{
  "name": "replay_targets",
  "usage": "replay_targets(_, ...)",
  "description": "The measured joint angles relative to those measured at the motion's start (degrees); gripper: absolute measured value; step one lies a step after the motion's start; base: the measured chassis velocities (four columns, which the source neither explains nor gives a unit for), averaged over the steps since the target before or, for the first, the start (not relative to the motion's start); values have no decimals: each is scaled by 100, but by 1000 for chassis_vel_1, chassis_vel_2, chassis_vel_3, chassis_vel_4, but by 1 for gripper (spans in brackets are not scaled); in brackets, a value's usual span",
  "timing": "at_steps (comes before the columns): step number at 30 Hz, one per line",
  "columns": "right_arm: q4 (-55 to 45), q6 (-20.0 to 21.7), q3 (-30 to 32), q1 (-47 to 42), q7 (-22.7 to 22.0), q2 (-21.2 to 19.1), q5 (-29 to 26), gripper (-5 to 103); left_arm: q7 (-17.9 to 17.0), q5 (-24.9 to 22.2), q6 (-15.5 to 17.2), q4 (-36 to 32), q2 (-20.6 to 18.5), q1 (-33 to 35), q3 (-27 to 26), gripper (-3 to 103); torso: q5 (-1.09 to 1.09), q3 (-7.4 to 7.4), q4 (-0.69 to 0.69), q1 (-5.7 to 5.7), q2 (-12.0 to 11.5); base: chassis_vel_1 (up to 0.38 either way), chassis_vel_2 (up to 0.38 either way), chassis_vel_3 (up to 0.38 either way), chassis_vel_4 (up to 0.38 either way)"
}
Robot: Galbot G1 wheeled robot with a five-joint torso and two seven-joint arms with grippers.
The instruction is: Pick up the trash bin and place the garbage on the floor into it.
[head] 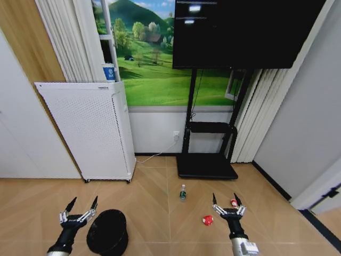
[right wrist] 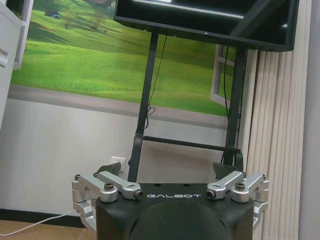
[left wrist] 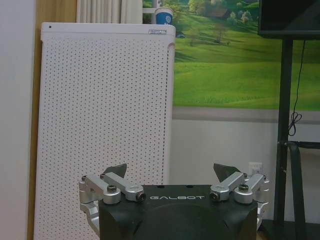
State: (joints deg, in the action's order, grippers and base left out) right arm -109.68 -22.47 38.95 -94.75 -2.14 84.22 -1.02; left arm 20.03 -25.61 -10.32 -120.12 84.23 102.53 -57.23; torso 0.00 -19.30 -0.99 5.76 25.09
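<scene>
The trash bin (head: 108,231) is a small round black mesh basket standing on the floor (head: 160,192) at the lower left. My left gripper (head: 82,203) hangs open just to its left, apart from it. The garbage lies ahead: a small clear bottle (head: 183,192) with a green label stands near the middle, a red wad (head: 207,220) lies to its right, and a red-and-white wrapper (head: 233,202) peeks out beside my right gripper (head: 225,199), which is open and holds nothing. Both wrist views show open jaws: left gripper (left wrist: 171,170), right gripper (right wrist: 166,169).
A tall white perforated appliance (head: 88,130) stands against the wall at the left, with a blue cup (head: 108,72) behind its top. A black TV stand (head: 208,162) with a flat base sits at the back centre. A white cable (head: 157,154) runs along the skirting.
</scene>
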Motion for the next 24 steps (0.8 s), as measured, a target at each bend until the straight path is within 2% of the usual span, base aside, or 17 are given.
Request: replay_targets(24,87,26,22,76,-105,-18,-29,100,1,49,-4,110,-15,-50,-13,98,0,360,0,-195,-554,0,0,0,0)
